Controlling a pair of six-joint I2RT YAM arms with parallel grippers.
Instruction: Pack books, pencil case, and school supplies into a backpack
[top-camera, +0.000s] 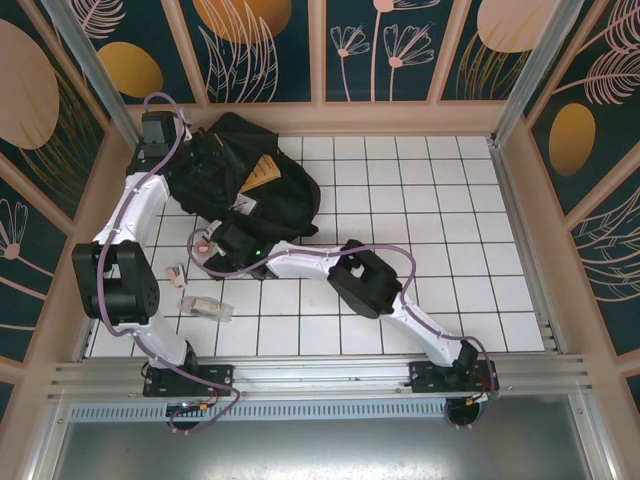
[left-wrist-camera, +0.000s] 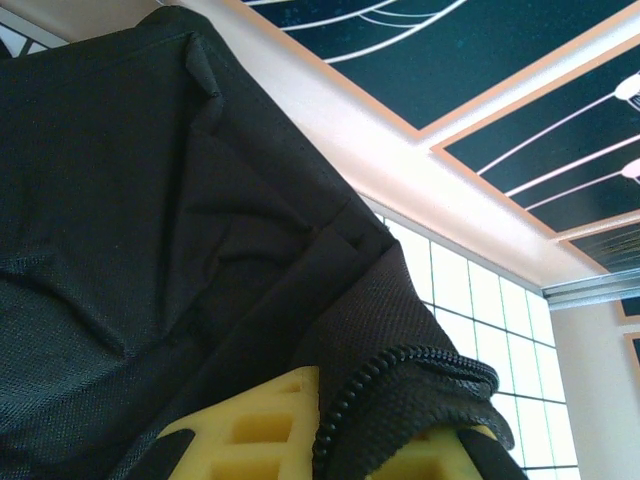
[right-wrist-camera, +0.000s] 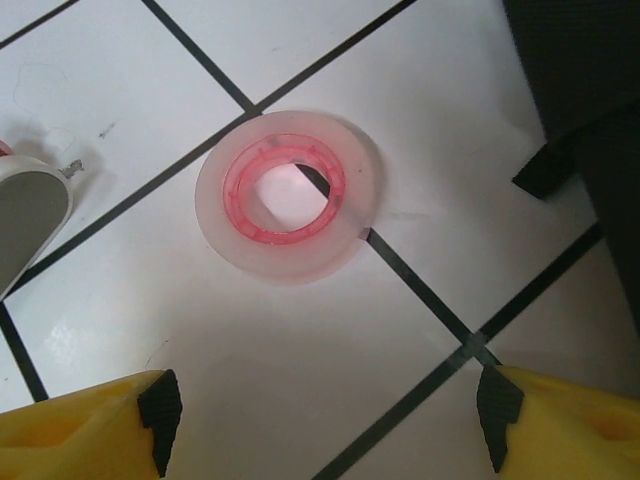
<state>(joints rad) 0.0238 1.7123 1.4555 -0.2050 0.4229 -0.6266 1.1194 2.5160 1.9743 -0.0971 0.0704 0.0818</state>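
Note:
The black backpack (top-camera: 235, 185) lies at the back left of the tiled table, and an orange-brown book (top-camera: 262, 173) pokes out of its opening. My left gripper (left-wrist-camera: 370, 450) is shut on the backpack's zippered edge (left-wrist-camera: 400, 370), with black fabric between the yellow fingers. A pink tape roll (right-wrist-camera: 290, 195) lies flat on the tiles just in front of the backpack (right-wrist-camera: 590, 120). My right gripper (right-wrist-camera: 325, 420) hovers over it, open, with the roll just beyond its fingertips. In the top view the right gripper (top-camera: 215, 246) is beside the tape roll (top-camera: 203, 243). The pencil case is out of view.
A small pink box (top-camera: 178, 272) and a clear tube-like item (top-camera: 205, 305) lie on the tiles at the front left, near the left arm's elbow. A grey rounded object (right-wrist-camera: 30, 215) sits at the left edge of the right wrist view. Walls close the table's left and back sides.

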